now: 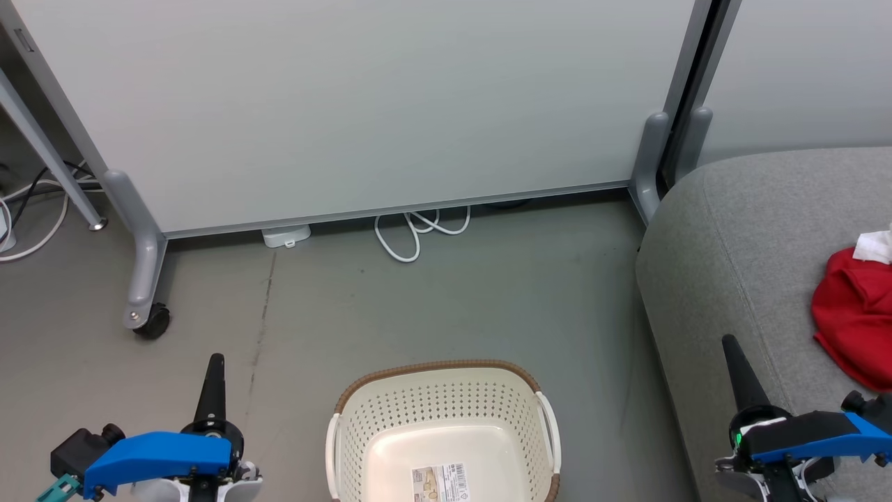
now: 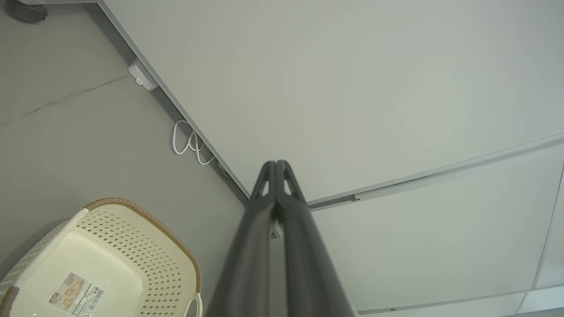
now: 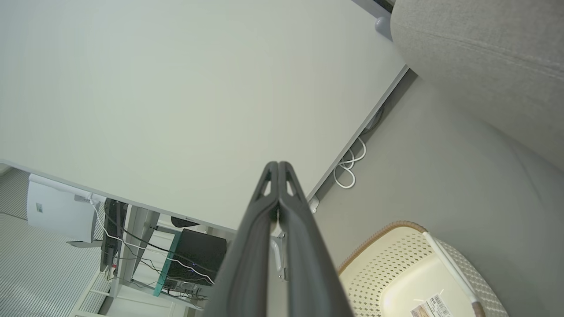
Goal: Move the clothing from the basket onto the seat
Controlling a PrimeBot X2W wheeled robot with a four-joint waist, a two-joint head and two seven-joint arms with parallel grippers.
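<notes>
While both arms sit low on either side of the basket, the left gripper and the right gripper are each clenched, fingers pressed together on nothing. The basket stands on the grey floor, its bare bottom showing a label. The clothing, a red heap with white trim, lies on the seat to the robot's right, apart from the right gripper.

Bright, even, diffuse indoor light; the wheeled partition panel is flatly lit; the basket throws a faint soft shadow on the floor; head view sharp; wrist views bow the panel's straight edges, and their dark fingers blur toward the bottom edge.
</notes>
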